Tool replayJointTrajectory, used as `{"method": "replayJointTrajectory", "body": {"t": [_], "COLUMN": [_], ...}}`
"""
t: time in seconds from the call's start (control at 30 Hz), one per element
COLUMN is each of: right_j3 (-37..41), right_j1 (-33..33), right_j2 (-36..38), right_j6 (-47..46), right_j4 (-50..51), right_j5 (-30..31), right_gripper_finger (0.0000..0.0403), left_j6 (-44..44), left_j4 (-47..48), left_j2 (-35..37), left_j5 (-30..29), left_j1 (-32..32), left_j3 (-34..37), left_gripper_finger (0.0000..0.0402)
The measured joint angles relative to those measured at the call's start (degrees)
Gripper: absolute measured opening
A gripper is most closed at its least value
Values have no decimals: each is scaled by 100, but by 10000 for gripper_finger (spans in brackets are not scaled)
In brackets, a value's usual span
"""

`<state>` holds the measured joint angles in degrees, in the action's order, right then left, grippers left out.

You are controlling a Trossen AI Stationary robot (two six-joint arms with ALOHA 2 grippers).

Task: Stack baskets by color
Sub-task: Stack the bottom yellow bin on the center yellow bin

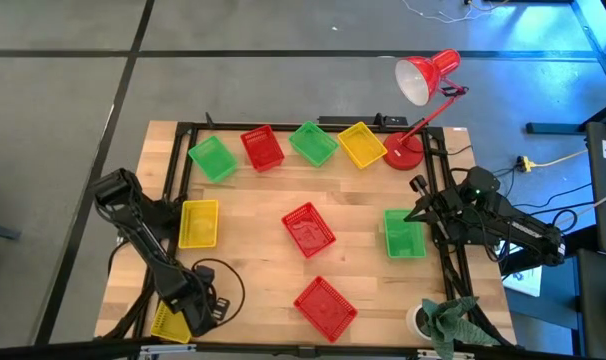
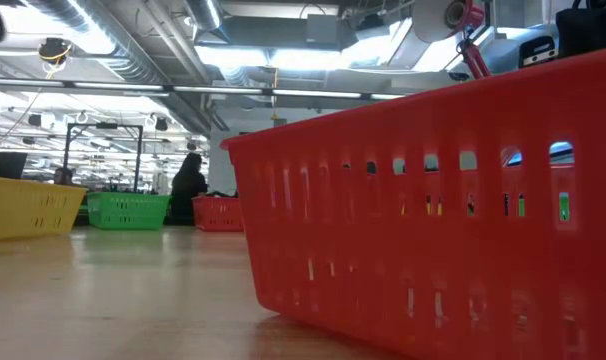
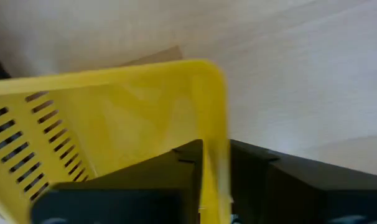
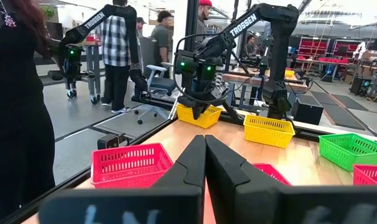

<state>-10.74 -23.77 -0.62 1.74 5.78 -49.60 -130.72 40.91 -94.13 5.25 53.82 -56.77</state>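
Red, green and yellow mesh baskets lie singly on the wooden table [image 1: 253, 260]. Along the far edge stand a green basket [image 1: 212, 158], a red one [image 1: 262, 148], another green [image 1: 313, 142] and a yellow [image 1: 361, 144]. Farther forward are a yellow basket [image 1: 198, 222], two red ones [image 1: 308, 229] [image 1: 325, 305] and a green one [image 1: 404, 233]. At the near left corner, my left gripper [image 1: 190, 305] [image 3: 214, 186] is shut on a yellow basket [image 1: 168, 322] [image 3: 114, 118]. My right gripper [image 4: 204, 140] waits shut at the table's right edge. My left gripper has the yellow basket's side wall [image 3: 214, 155], close to a corner, between its fingers: one finger [image 3: 176, 168] inside the basket, the other [image 3: 257, 171] outside. The fingers come from above, pointing steeply down. The basket sits bottom-down at the table's near left corner.
A red desk lamp [image 1: 423, 85] stands at the far right corner, and a potted plant [image 1: 448, 322] at the near right. A black frame [image 1: 183, 135] rims the table. Bare wood shows between the baskets in the middle. People stand in the room beyond.
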Motion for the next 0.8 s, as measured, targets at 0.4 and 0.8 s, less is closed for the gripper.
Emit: {"method": "replayJointTrajectory", "body": {"t": [0.4,0.8], "right_j3": [0,0], "right_j1": [1,1], "right_j2": [0,0], "right_j6": [-151,42], "right_j4": [30,358], "right_j5": [-1,-11], "right_gripper_finger": [10,10], "left_j6": [662,1237], "left_j4": [1603,4910], "left_j2": [789,813], "left_j5": [-539,-846], "left_j1": [-906,-2582], "left_j3": [-908,-2835], "left_gripper_finger": [1,0]}}
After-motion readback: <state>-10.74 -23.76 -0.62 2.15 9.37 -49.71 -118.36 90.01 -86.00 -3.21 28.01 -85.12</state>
